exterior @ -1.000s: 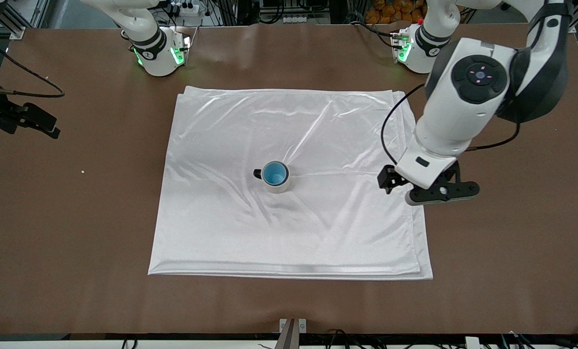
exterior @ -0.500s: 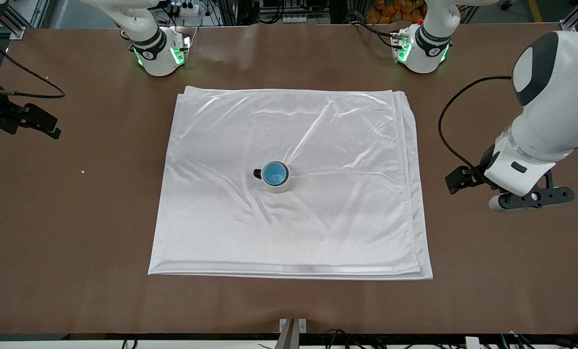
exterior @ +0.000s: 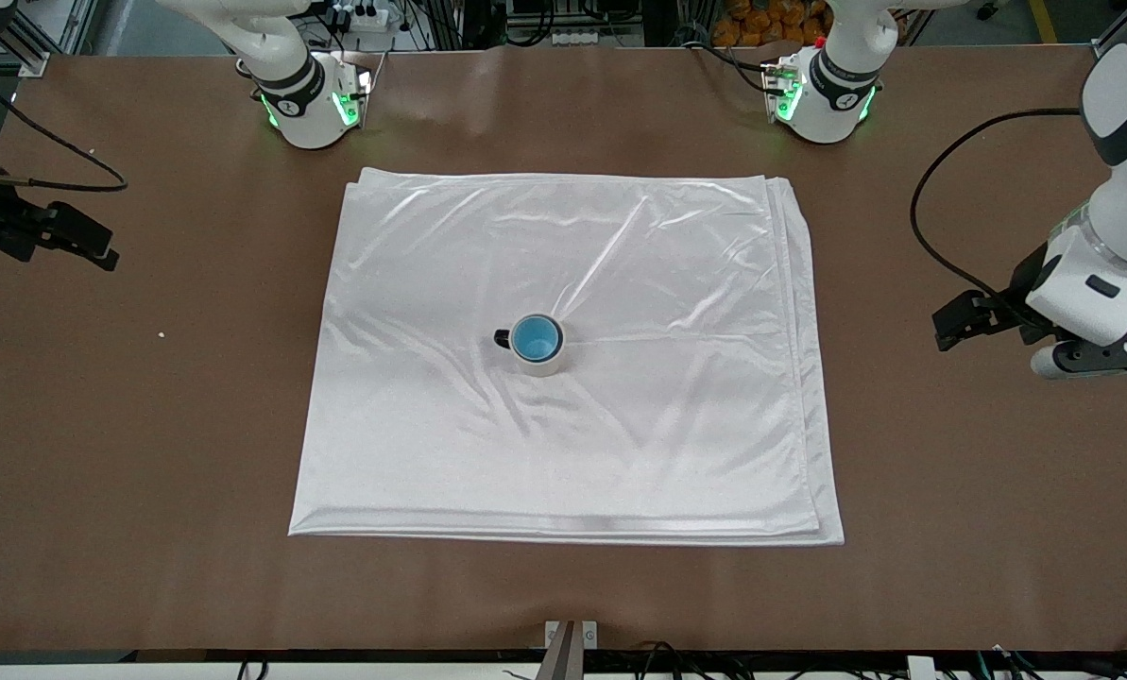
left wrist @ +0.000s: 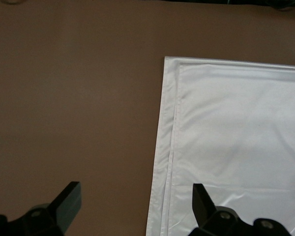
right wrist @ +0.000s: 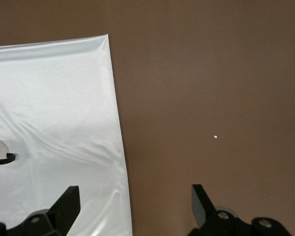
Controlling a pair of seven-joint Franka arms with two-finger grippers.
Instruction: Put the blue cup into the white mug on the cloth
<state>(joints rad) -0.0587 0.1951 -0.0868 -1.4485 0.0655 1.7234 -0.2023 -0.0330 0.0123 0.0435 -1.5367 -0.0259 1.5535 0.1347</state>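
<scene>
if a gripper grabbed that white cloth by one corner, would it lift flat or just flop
The cloth would probably flop: its wrinkles suggest thin, limp fabric. Its satin-like sheen hints it may slip between fingers. It lies folded in layers, visible at its edge in the left wrist view, so one corner might peel only the top layer, and the white mug holding the blue cup could tip.

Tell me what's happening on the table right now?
The blue cup already sits inside the white mug, which stands near the middle of the cloth. Neither arm holds anything. The left gripper is open over bare table past the cloth's edge at its own end. The right gripper is open too, over the cloth's edge at its end.
</scene>
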